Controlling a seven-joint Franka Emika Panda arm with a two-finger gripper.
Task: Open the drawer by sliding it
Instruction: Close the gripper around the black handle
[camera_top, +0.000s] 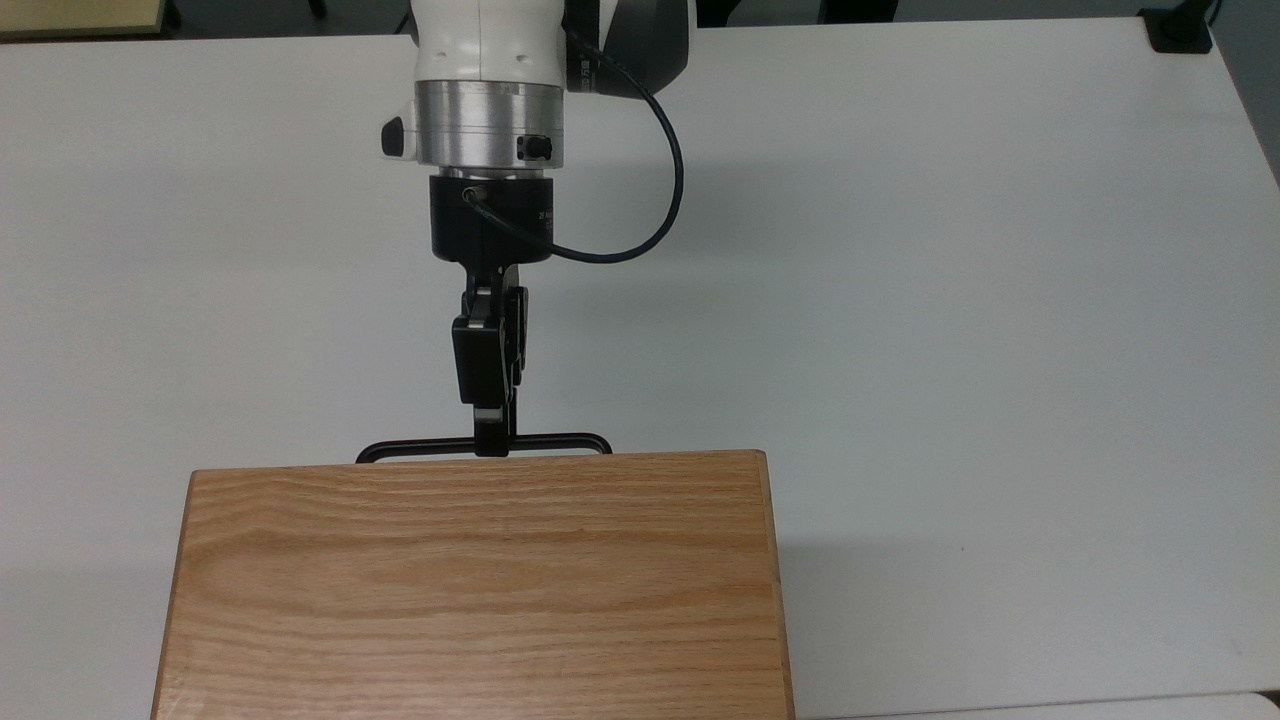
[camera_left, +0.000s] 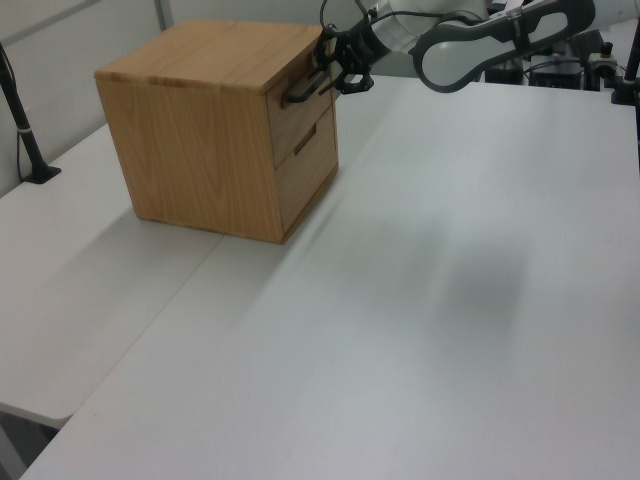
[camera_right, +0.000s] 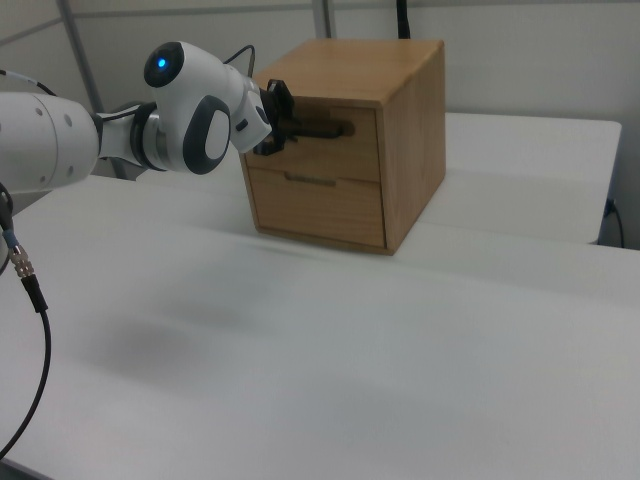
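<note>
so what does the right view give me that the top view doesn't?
Right view alone: the cabinet's front, with the upper drawer flush and a second drawer under it, also shut.

Top view alone: where along the handle the pincer sits, near the middle of the bar, plus the black cable looping off the wrist.

Both: the pincer at the upper handle, the grained cabinet top, the white table.
</note>
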